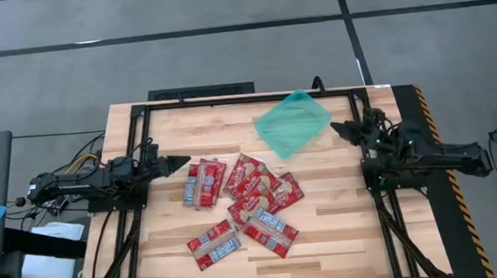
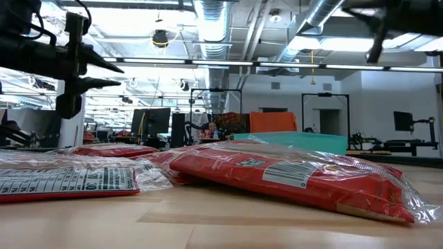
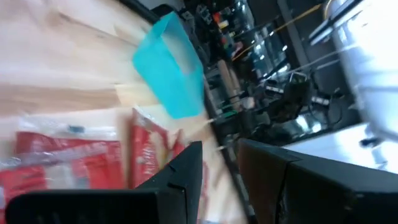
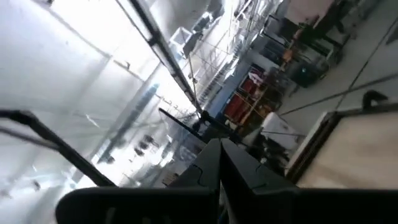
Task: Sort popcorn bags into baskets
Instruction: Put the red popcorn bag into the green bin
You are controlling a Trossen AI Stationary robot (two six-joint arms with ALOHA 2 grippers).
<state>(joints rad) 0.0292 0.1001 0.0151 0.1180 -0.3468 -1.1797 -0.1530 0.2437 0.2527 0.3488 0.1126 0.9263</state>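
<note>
Overlapping popcorn bags partly hide each other; left gripper parted, right gripper closed, both empty.

the tabletop is a light wood plank surface with a black frame along its edges. a cluster of red popcorn bags lies flat at its centre, several overlapping. a teal basket rests near the far edge, apart from the bags.

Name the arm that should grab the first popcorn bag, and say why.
Right. The right gripper is nearer the popcorn bags on the right side of the pile, while the left gripper sits by the pile's left side, farther from them.
</note>
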